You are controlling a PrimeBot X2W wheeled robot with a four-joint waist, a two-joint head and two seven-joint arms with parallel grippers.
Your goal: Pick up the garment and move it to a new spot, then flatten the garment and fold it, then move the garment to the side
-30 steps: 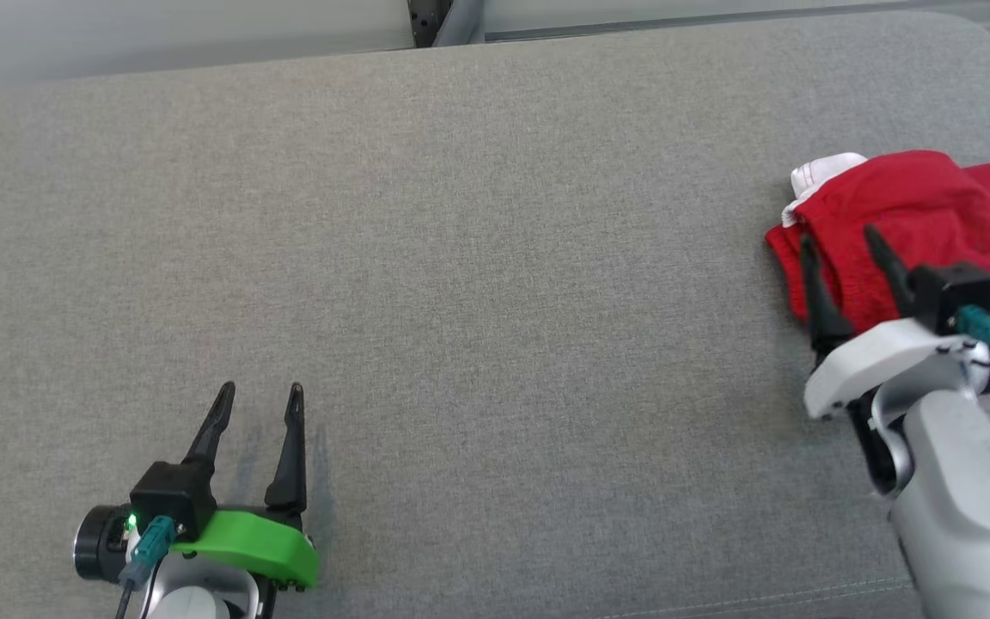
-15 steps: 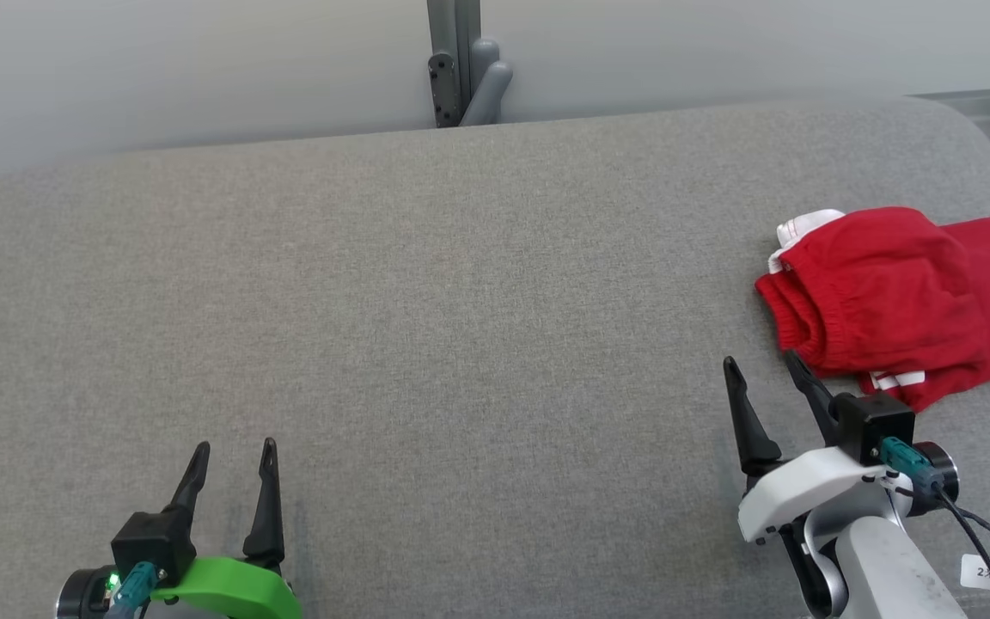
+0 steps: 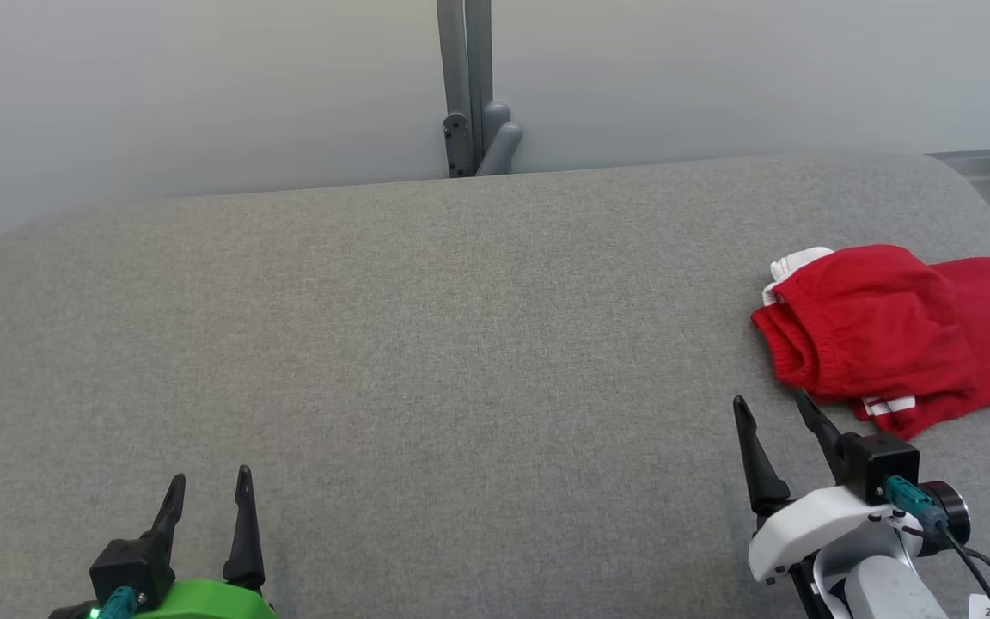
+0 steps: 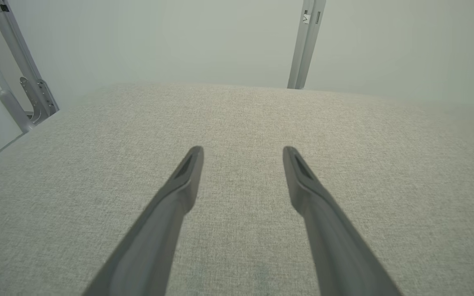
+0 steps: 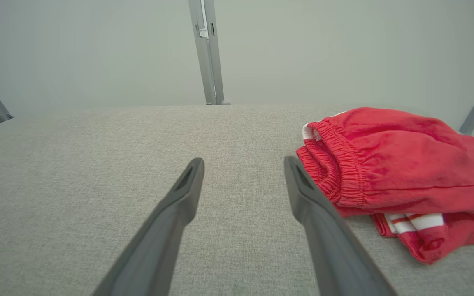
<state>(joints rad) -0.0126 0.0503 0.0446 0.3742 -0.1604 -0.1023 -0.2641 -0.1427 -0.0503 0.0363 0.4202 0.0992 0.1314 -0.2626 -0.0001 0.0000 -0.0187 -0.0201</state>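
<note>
I see the folded red garment at three o'clock on the grey cushion. My right gripper hovers just beside it at five o'clock, jaws wide; my left gripper, at seven, is equally wide.

You've got one garment just beyond the right gripper, one left gripper making two, and one grey cushion under both.

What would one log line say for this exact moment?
garment: red, folded, on right of grey surface | left gripper: open, empty | right gripper: open, empty, near garment
</note>
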